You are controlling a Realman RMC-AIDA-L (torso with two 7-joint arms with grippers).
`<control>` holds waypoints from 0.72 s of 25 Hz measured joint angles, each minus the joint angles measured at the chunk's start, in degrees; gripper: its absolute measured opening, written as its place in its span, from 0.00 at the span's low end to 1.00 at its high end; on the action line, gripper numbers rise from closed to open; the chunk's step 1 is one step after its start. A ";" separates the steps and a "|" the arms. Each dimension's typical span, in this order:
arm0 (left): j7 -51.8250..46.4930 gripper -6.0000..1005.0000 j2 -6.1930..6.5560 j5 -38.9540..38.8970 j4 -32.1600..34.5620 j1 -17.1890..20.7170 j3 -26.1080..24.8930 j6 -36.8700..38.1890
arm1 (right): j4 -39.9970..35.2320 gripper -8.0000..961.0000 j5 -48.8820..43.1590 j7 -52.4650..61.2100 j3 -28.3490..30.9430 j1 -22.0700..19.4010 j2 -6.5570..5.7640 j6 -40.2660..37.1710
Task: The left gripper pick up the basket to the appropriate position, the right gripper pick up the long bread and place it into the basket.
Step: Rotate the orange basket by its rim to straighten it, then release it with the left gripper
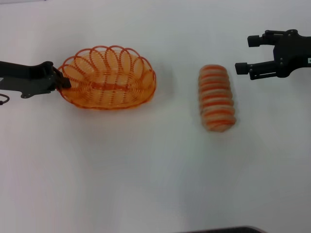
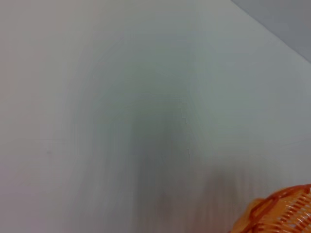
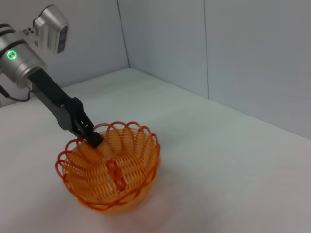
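The orange wire basket (image 1: 114, 99) sits on the white table at centre left. My left gripper (image 1: 63, 80) comes in from the left and is shut on the basket's left rim. The right wrist view shows the same: its fingers (image 3: 91, 137) pinch the rim of the basket (image 3: 109, 191). A corner of the basket (image 2: 286, 213) shows in the left wrist view. The long bread (image 1: 216, 97), tan with orange-red stripes, lies to the right of the basket, apart from it. My right gripper (image 1: 246, 54) is open and empty, to the upper right of the bread.
The white table (image 1: 146, 170) stretches wide in front of the basket and bread. A dark edge (image 1: 218, 229) shows at the bottom of the head view. Grey walls (image 3: 243, 58) stand behind the table.
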 joint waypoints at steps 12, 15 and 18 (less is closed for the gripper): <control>-0.46 0.09 -0.98 -0.05 0.57 0.59 0.08 -1.84 | 0.00 0.98 0.00 0.01 -0.25 0.17 0.00 0.33; -0.46 0.09 -1.00 -0.17 0.31 0.77 0.03 -2.07 | 0.00 0.98 0.00 0.01 -0.29 0.17 0.00 0.39; -0.46 0.09 -1.01 -0.26 0.21 0.90 0.12 -2.23 | 0.00 0.98 0.00 0.01 -0.39 0.22 0.00 0.72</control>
